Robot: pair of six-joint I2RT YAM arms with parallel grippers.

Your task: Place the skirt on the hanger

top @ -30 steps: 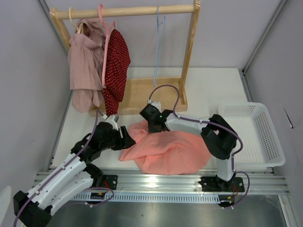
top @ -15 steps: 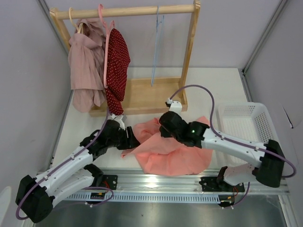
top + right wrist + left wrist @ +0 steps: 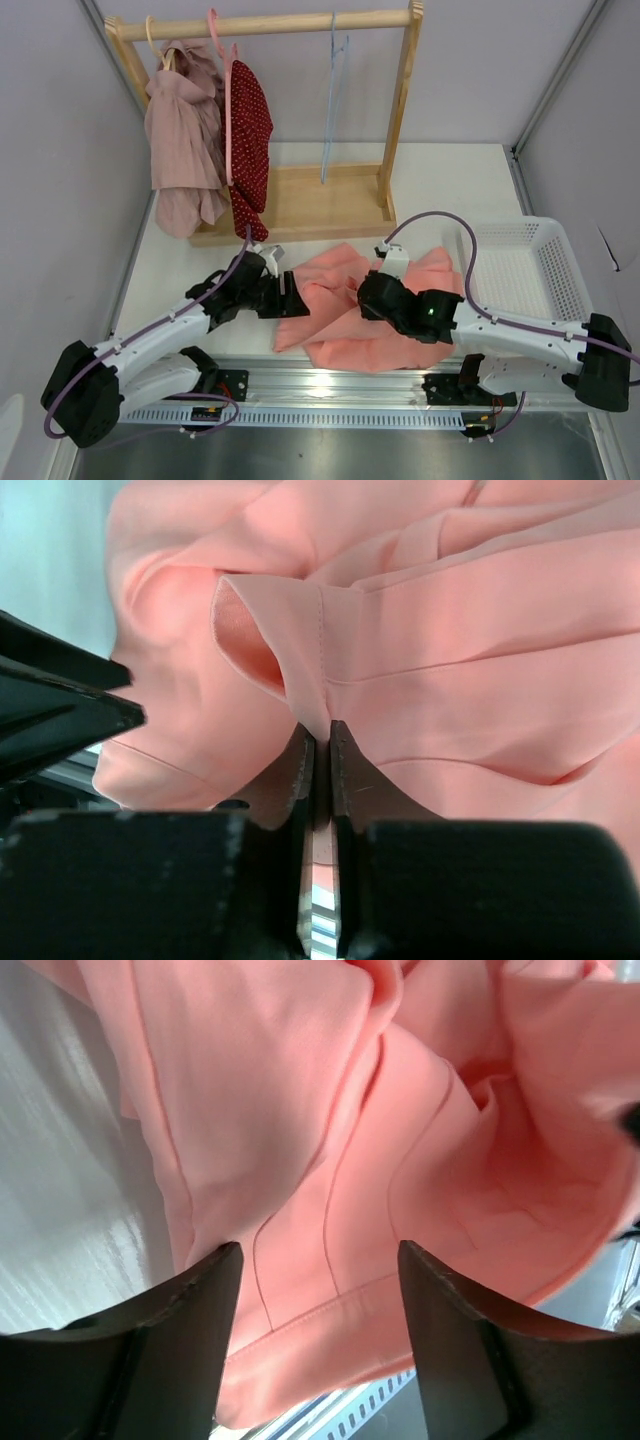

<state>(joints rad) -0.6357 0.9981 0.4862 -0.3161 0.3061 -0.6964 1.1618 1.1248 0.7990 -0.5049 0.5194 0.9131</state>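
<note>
The salmon-pink skirt of thin soft fabric (image 3: 350, 305) lies bunched on the white surface (image 3: 450, 185) at the near edge, between my two arms and in front of the wooden rack (image 3: 300, 205). The thin light-blue wire hanger (image 3: 333, 100) hangs bare from the rack's top rail, to the right of the dark red white-dotted garment (image 3: 250, 130) and well apart from the skirt.

My right jaws are pressed shut on a raised fold of the skirt. In the right wrist view a seamed ridge of cloth runs down into the thin slit between them. I judge the pinch sits on a fold because this fabric gives no other purchase when it lies flat.

My left jaws stand wide over the skirt's left side, with a stitched hem crossing the gap in the left wrist view. I cannot tell whether the fingers (image 3: 190, 1340) touch the cloth. I read that spread as readiness to take the hem, so that two grips could hold an edge open for the hanger.

The task looks early: the skirt is only gathered, not lifted. Such slippery cloth could slide out of a shallow pinch.
</note>
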